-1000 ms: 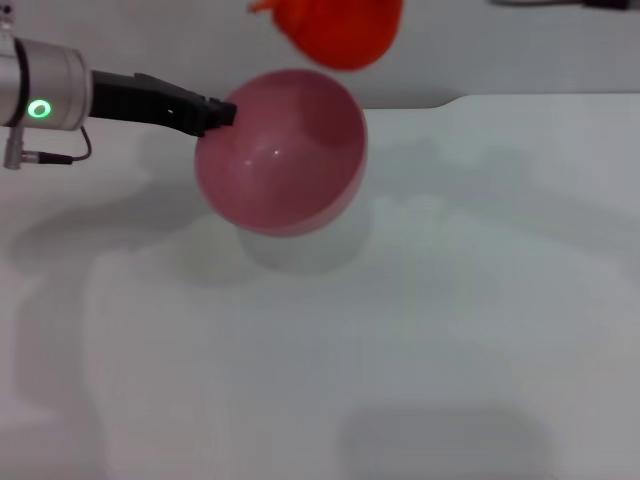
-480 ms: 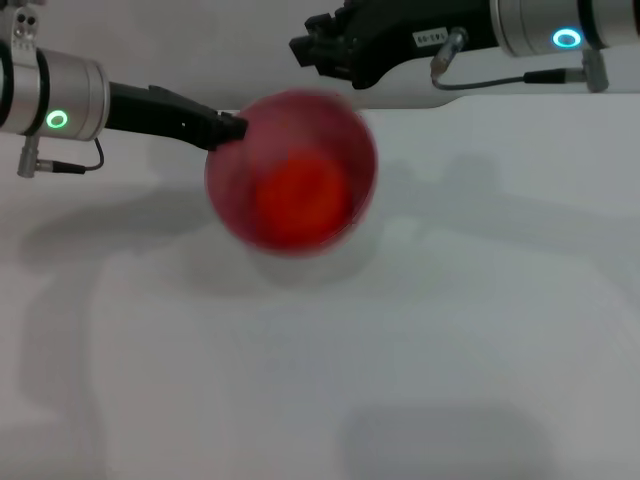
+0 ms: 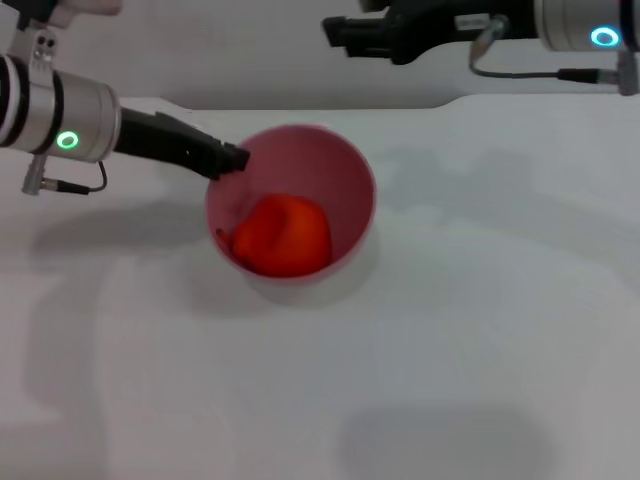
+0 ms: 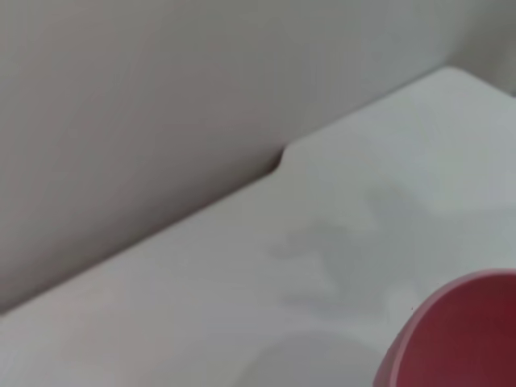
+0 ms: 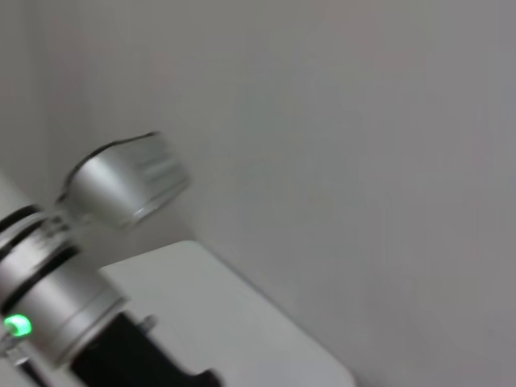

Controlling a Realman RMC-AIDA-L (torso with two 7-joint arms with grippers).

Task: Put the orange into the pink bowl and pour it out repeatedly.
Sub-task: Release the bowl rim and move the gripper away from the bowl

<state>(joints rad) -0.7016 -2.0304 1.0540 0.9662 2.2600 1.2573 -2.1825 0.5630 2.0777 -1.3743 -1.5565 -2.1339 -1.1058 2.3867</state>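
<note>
The orange (image 3: 283,235) is lying inside the pink bowl (image 3: 352,170), which is held upright above the white worktop (image 3: 450,340). The left gripper (image 3: 232,158) is pinching the bowl's rim on its left side, with its arm reaching in from the left. The right gripper (image 3: 340,30) is hanging above the worktop's far edge, apart from the bowl; it is about half open.
</note>
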